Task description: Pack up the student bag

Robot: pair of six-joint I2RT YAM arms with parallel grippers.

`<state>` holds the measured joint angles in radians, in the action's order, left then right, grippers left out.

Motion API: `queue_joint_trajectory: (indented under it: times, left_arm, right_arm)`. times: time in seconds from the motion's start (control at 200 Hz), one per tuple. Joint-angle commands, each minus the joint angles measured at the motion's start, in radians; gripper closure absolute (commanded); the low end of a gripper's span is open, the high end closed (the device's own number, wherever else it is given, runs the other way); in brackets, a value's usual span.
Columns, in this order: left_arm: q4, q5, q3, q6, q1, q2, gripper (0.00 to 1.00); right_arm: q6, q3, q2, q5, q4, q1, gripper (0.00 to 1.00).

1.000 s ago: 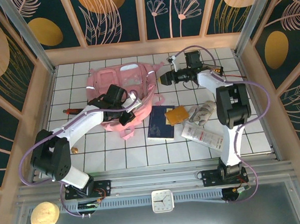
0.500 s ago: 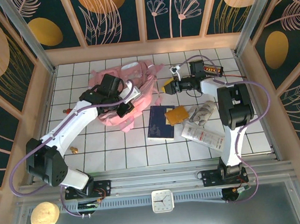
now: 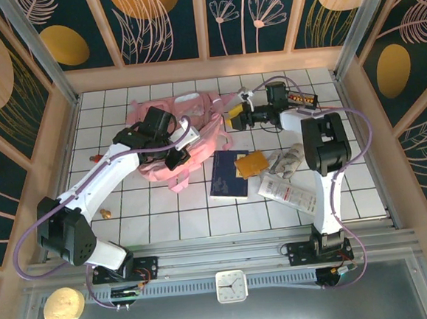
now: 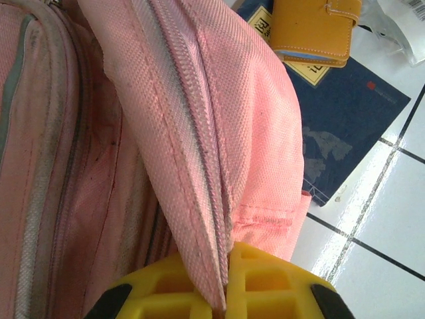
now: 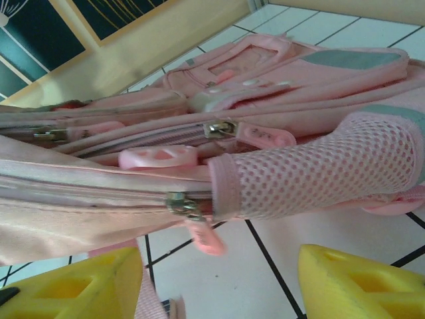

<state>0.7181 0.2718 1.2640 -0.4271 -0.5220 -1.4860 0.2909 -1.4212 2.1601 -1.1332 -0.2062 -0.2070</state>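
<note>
Top external: student bag (image 3: 199, 120) lies upper centre, soft, limp and light by its look, left gripper (image 4: 222, 292) clenched on its fabric fold, right gripper (image 5: 219, 279) released near zip pull (image 5: 204, 240), the likeliest handhold.

A fold of the soft pink fabric backpack (image 4: 219, 133) hides where my left yellow fingers (image 4: 265, 286) meet; the wrist view's lower edge crops my right yellow fingertips (image 5: 358, 286)
</note>
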Motion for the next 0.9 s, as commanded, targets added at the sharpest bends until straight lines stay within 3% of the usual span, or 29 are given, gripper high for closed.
queue_joint_trajectory:
  times: [0.0, 0.44, 0.896]
  left_arm:
    - [-0.057, 0.058, 0.005, -0.019, -0.001, 0.046, 1.0]
    - [-0.055, 0.046, 0.005, -0.018, -0.001, 0.043, 1.0]
    - [-0.055, 0.012, 0.02, -0.022, -0.001, 0.036, 1.0]
  right_arm:
    - [0.027, -0.055, 0.041, -0.047, -0.007, -0.019, 0.36]
    - [0.105, -0.142, 0.113, -0.096, 0.087, -0.061, 0.38]
    - [0.13, -0.109, 0.084, -0.078, 0.157, -0.059, 0.75]
